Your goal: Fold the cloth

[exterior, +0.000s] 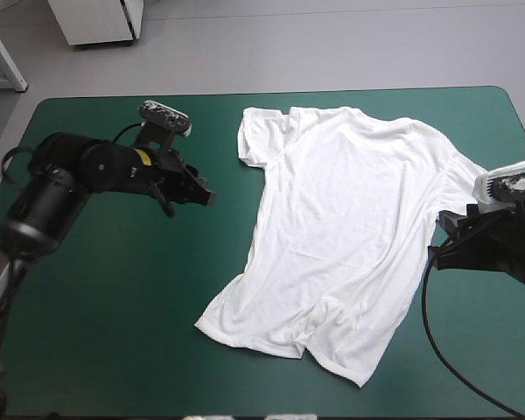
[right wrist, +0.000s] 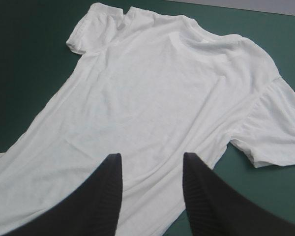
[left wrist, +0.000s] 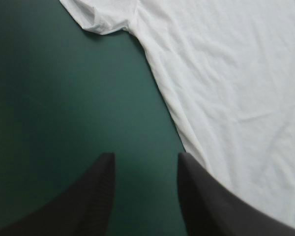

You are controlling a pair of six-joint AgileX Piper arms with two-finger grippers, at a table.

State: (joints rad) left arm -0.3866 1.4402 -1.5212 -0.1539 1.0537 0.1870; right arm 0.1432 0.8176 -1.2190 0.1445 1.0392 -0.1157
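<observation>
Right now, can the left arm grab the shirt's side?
Probably yes. The left gripper is open beside the T-shirt, with only bare teal-green cover between them. The right gripper is at the shirt's other side, out of the way.

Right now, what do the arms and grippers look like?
Left arm: black, bulky rounded joints, small yellow label near the wrist. Right arm: black, boxier at the wrist. Left gripper and right gripper: two broad black fingers each, straight and tapering.
</observation>
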